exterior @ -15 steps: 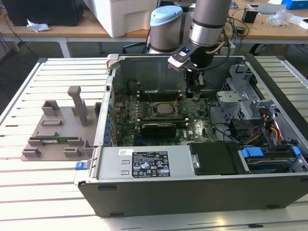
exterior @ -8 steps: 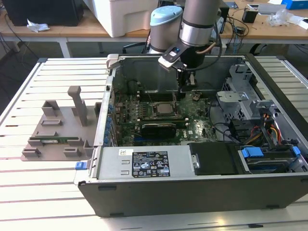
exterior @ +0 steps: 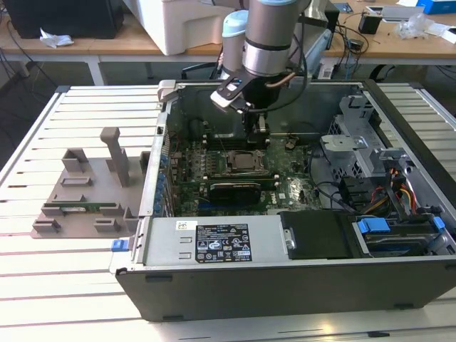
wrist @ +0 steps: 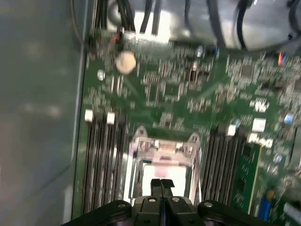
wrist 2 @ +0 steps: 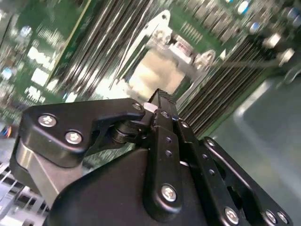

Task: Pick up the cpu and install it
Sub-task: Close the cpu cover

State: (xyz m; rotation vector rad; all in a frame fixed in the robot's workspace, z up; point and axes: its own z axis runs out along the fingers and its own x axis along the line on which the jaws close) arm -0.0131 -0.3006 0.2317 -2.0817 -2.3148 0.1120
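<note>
The cpu (exterior: 244, 162) lies flat inside the silver socket frame (exterior: 225, 171) on the green motherboard, its pale metal top facing up. It appears as a bright square in both wrist views (wrist 2: 155, 75) (wrist: 160, 170). My gripper (exterior: 258, 130) hangs just above and slightly behind the socket, inside the open computer case. Its two black fingers (wrist: 156, 184) are pressed together with nothing between them. In the second wrist view the gripper (wrist 2: 160, 96) covers the near edge of the chip.
The case walls (exterior: 160, 142) surround the work area, with memory slots (wrist: 101, 160) on both sides of the socket. A power supply (exterior: 214, 242) and drive bay (exterior: 370, 235) sit at the front. A grey fixture (exterior: 85, 185) holding a green memory stick (exterior: 78, 209) stands at the exterior view's left.
</note>
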